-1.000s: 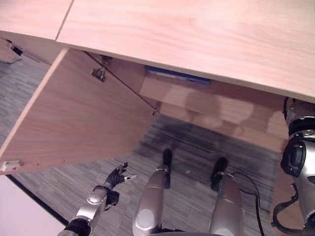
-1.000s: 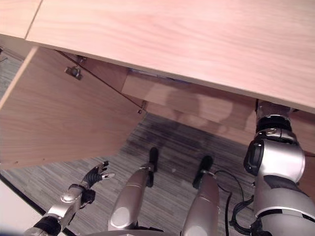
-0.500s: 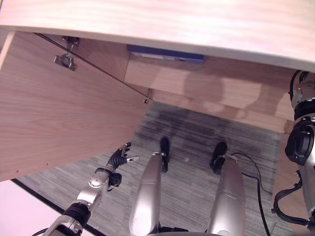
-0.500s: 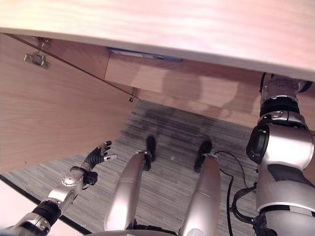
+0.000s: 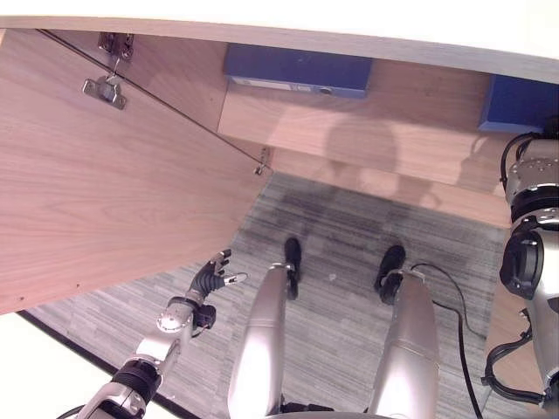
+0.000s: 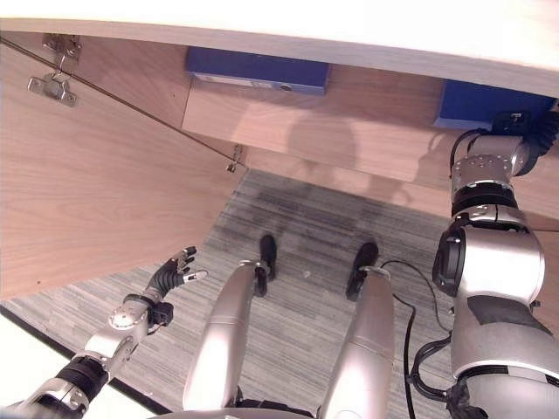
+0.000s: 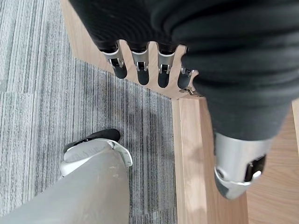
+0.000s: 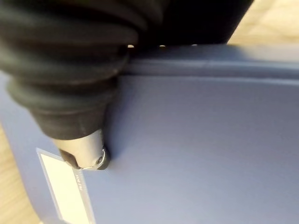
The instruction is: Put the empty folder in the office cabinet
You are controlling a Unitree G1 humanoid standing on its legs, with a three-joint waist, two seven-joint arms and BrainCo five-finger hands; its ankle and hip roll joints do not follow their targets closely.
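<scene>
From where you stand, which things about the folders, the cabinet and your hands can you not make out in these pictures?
- Right hand on the blue folder: right wrist view, the dark cover hides its fingers, so the grip is unclear.
- Blue folder: left eye view, cut off by the picture's edge.
- Second folder in the cabinet: top hidden under the cabinet's top board.
- Whether either folder is empty: both are closed.
- Left hand: hangs open, holding nothing.

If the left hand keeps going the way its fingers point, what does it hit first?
Probably the floor: the left hand points mostly down toward it, though depth is hard to judge.
</scene>
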